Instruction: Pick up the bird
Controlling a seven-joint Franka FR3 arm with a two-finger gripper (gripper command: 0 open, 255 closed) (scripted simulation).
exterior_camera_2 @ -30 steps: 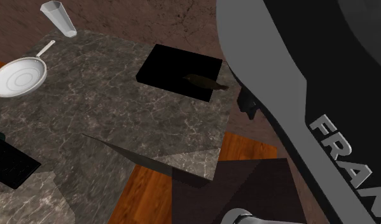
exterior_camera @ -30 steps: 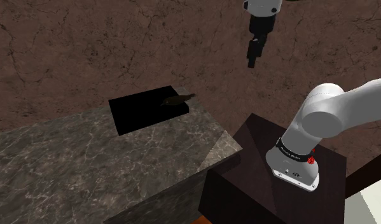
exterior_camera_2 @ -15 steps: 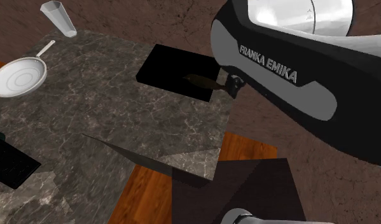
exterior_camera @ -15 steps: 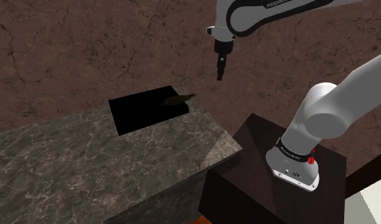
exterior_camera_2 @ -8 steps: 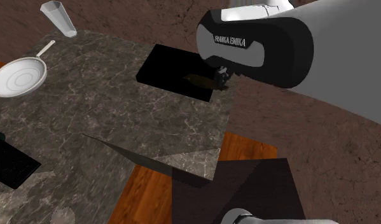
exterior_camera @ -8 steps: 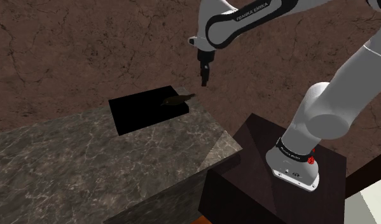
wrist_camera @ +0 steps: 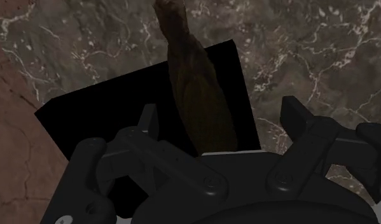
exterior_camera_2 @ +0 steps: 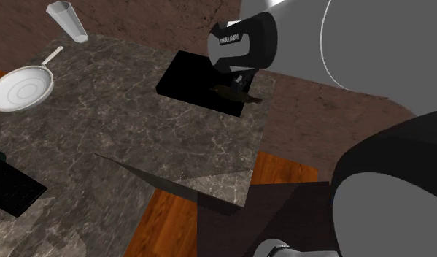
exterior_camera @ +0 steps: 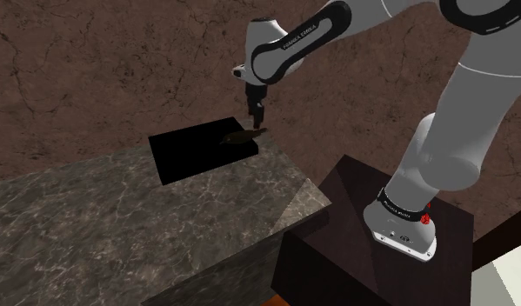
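Bird (exterior_camera: 243,136), brown and slender, flat on a black slab (exterior_camera: 184,152) at the far corner of a dark marbled counter (exterior_camera: 119,209), one end poking past the slab's edge toward the shoulder view's right. Just above it, close but apart, the black gripper (exterior_camera: 258,117), pointing down. From the wrist camera: fingers (wrist_camera: 149,121) spread wide, bird lengthwise in the gap, touched by neither. Farther along the counter in the second exterior view, a white pan (exterior_camera_2: 20,87) and a pale glass (exterior_camera_2: 67,18).
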